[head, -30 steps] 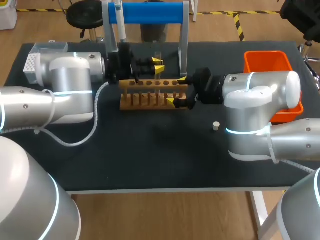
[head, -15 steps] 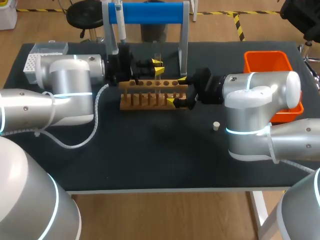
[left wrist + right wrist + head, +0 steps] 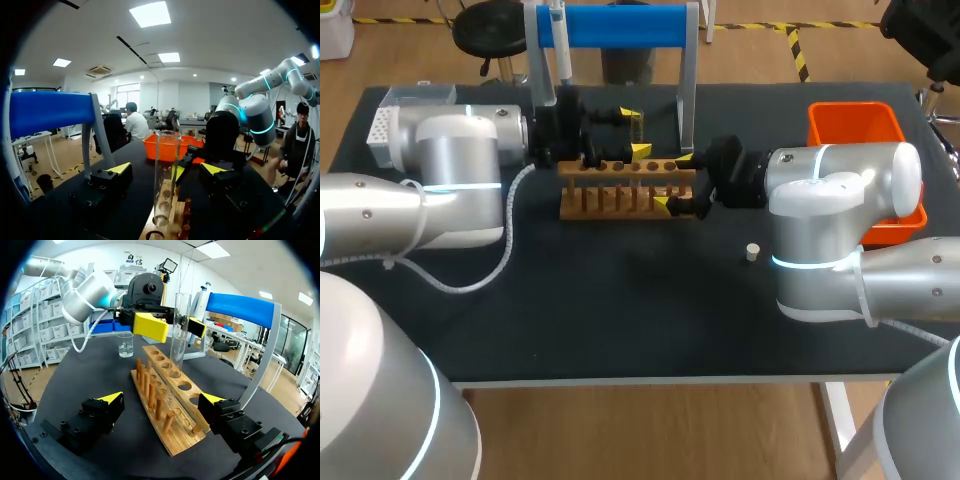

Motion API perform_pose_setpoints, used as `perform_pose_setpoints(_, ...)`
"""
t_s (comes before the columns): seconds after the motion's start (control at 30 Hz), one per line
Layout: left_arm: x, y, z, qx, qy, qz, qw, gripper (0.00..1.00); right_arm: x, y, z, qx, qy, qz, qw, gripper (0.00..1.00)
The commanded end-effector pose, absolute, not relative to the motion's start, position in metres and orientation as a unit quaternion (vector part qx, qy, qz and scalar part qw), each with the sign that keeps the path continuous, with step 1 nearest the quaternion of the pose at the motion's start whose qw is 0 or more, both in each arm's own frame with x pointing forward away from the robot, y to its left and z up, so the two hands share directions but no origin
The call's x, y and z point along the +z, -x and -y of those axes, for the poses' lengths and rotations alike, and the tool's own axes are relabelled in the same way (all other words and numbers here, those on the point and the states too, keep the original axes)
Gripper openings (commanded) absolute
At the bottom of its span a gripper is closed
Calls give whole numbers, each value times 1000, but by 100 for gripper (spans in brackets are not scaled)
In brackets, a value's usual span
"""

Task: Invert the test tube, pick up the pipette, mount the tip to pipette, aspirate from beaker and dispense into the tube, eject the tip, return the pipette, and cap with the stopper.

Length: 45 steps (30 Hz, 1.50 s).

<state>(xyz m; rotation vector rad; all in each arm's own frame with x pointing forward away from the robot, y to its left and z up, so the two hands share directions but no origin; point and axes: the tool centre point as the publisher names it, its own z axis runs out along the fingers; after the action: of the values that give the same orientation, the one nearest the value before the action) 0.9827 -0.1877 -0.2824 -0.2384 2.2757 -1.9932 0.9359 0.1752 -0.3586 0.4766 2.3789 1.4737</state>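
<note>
A: What is met first, working from the front of the desk (image 3: 620,300)?

B: The stopper (image 3: 752,251) is seen lying alone on the desk, close to the right arm. Behind it, the right end effector (image 3: 674,181) is set at one end of the wooden rack (image 3: 620,190). Its fingers are spread, one on each side. In the right wrist view bare desk is seen between one finger and the wood, so no clamp is judged there.

A: And the relation on which the coming move depends?

B: It is found further back. The test tube (image 3: 165,175) is stood in a hole of the rack with its long axis vertical and its open rim apparently uppermost. It lies directly between the fingers of the left end effector (image 3: 166,168). Those fingers are parted, with a gap visible on either side of the glass, so nothing is gripped. The left arm is plainly the nearer of the two.

A: What is called for, then?

B: If the inversion is judged done, a clean retreat straight back from the tube is needed, with no brush against the glass. Beyond it, the pipette (image 3: 560,50) is hung upright on the stand (image 3: 620,25), on the left arm's side.
</note>
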Motion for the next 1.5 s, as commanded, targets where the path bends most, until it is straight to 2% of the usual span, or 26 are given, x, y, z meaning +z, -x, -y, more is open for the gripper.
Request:
perform_pose_setpoints(0.03, -263, -970, 166, -638, 85, -764, 47, 100, -360, -935, -177, 513, -167, -828, 153, 100)
perform_pose_setpoints(0.4, -219, -921, 94, -575, 144, -802, 71, 100, -360, -935, -177, 513, -167, -828, 153, 100)
perform_pose_setpoints(1.07, -219, -921, 94, -575, 144, -802, 71, 100, -360, -935, -177, 513, -167, -828, 153, 100)
perform_pose_setpoints(1.3, -214, -915, 1, -567, 248, -766, 175, 100, -360, -935, -177, 513, -167, -828, 153, 100)
perform_pose_setpoints(1.5, -220, -913, -64, -547, 335, -730, 235, 100, -360, -935, -177, 513, -167, -828, 153, 100)
